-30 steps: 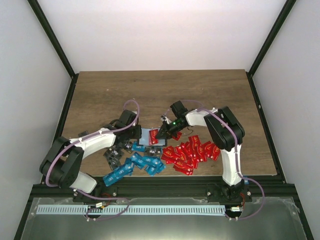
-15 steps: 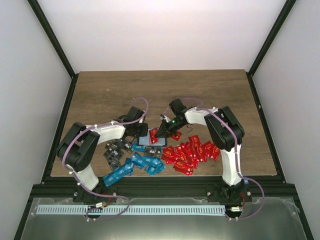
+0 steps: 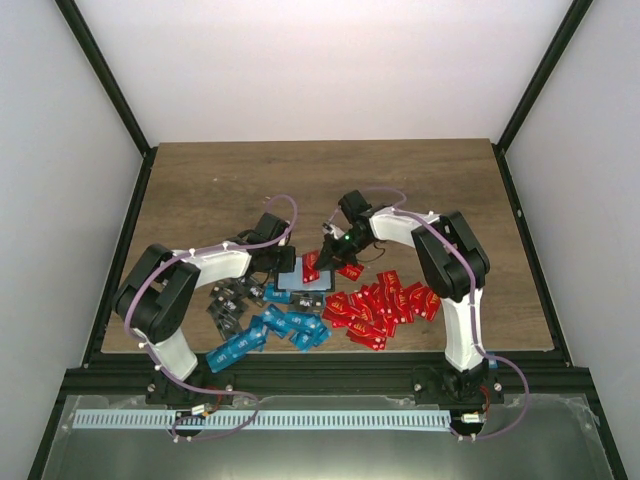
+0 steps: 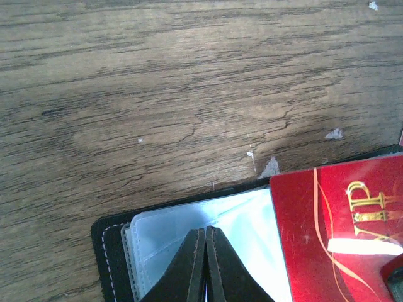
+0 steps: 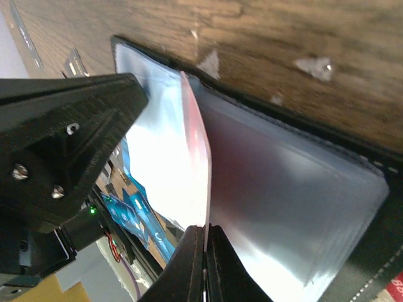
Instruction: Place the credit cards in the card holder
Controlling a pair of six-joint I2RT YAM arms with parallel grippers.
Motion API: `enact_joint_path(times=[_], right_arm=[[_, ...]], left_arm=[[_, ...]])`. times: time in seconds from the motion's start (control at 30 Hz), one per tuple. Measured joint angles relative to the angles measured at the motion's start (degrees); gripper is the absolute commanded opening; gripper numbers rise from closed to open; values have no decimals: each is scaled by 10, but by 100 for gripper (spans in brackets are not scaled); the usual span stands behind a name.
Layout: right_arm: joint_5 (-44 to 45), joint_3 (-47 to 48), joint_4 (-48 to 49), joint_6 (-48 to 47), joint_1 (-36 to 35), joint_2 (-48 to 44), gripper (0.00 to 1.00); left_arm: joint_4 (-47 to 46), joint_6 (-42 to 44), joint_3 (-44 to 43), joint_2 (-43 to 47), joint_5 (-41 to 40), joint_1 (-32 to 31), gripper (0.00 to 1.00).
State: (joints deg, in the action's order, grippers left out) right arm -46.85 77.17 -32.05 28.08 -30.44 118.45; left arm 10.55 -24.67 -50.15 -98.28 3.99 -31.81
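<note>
Firmly, left tool [image 4: 205, 234] rests on card holder [image 4: 108, 251], right tool [image 5: 205, 231] grips red card [image 4: 327, 233]

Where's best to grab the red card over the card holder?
Pinch the red card across its flat faces at the end away from the card holder, from the right arm's side; the right gripper holds it so, leaving its leading end free.

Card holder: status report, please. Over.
Left gripper shut, tips on pale sleeve of card holder. Right gripper shut on red card, card partly over open holder. Nothing blocking seen.
</note>
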Motion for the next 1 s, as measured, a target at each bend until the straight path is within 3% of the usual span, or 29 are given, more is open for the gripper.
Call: enact_joint_path(times=[0.27, 1.0], right_arm=[[-27, -21, 12, 5, 0, 4, 1], [-102, 34, -25, -10, -2, 75, 1]], left_arm=[[0, 6, 0, 0, 0, 0, 4], [-2, 14, 0, 0, 3, 0, 4]])
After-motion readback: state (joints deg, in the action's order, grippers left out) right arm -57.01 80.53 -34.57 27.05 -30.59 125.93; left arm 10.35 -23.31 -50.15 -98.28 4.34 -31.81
